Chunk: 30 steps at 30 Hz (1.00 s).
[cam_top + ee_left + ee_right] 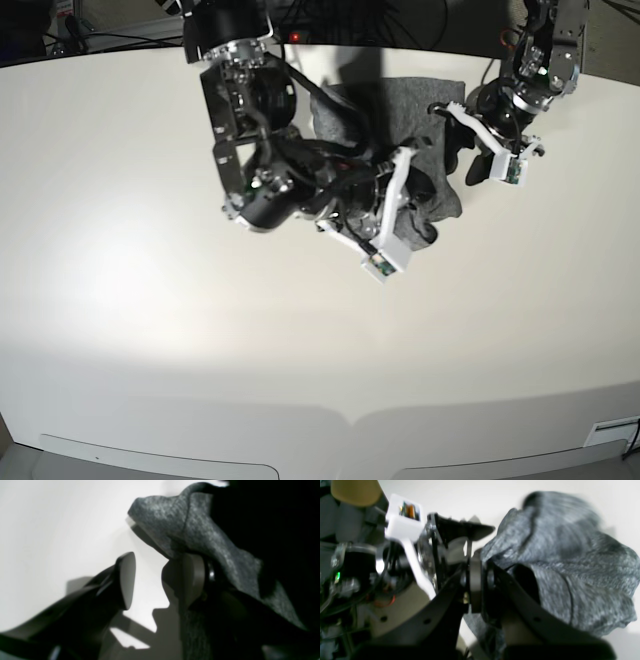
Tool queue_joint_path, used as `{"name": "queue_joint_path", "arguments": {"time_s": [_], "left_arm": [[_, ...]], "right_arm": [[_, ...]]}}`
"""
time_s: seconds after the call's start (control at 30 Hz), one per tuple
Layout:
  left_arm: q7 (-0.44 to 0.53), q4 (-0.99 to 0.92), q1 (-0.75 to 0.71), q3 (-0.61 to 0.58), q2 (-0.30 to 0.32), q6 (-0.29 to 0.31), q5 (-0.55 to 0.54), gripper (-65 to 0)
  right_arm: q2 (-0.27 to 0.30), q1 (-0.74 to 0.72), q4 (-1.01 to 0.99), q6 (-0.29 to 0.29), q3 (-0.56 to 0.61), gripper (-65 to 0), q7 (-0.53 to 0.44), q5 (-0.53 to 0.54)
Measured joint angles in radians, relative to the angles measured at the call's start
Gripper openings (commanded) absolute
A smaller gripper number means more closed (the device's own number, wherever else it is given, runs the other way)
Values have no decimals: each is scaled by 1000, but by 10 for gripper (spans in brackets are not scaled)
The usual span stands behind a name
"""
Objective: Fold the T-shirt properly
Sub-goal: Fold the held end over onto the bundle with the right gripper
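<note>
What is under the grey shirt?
The white table shows all around the T-shirt, so the T-shirt lies on it. The right gripper pinches a fold; anything beneath the bunched cloth is hidden.

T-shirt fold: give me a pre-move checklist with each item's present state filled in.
1. Right gripper shut on the T-shirt: ok, pads pressed together with grey fabric bunched at them.
2. Left gripper open: ok, bare table shows between the pads.
3. Left gripper free of cloth: not ok, fabric lies behind and beside its right finger.
4. T-shirt flat for folding: not ok, bunched in a heap in the base view.
5. Sleeves and hem located: cannot tell, hidden by folds and the arms.
</note>
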<state>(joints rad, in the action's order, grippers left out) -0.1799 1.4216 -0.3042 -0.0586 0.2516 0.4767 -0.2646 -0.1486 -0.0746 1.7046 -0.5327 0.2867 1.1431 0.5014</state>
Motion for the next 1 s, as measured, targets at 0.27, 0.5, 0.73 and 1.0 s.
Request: {"name": "queue_joint_path", "arguments": {"time_s": [0.27,0.5,0.73,1.0], "left_arm": [[-2,0,0,0,-3,3,-2,-358],[-3,0,1,0,-3,4,-2,-358],[-8,0,9,0,-3,7,36,-358],[-58,35,19,-12,61,-34,42,-358]], "right_arm": [[2,0,-43,51,99,-650,-117,51],[2,0,-108,-47,100,-346,-142,165],[2,-28,-109,-142,100,-281,-133,442],[1,-143,-109,-145,-2,-281,5,376]]}}
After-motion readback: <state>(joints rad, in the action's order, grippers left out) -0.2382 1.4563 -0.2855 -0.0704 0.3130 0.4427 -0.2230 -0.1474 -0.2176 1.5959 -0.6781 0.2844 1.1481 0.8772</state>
